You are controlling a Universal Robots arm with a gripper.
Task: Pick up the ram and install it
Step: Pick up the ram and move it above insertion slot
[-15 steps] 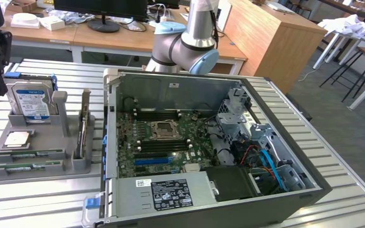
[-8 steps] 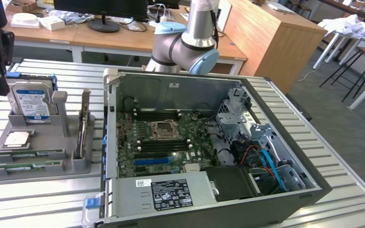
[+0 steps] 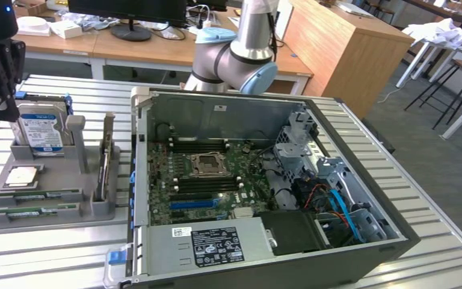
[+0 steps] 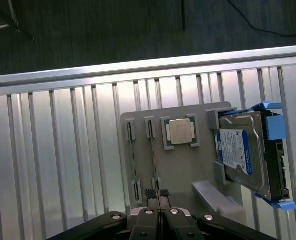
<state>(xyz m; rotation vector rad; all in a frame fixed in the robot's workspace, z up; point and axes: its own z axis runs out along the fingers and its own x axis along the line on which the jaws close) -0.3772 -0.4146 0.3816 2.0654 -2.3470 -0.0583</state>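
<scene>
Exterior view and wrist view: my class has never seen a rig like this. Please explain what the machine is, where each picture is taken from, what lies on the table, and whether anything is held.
The machine is a robot arm ending in a gripper, a two-fingered claw. The exterior view comes from a camera off the arm; the wrist view from a camera on its wrist, looking down past the gripper. On the slatted metal table sit an open computer case, its motherboard showing, and a grey tray. The tray carries a hard drive, a processor chip and two green memory sticks: the RAM stick nearer the chip and a second RAM stick. The gripper hangs above the tray, shut, holding nothing.
</scene>
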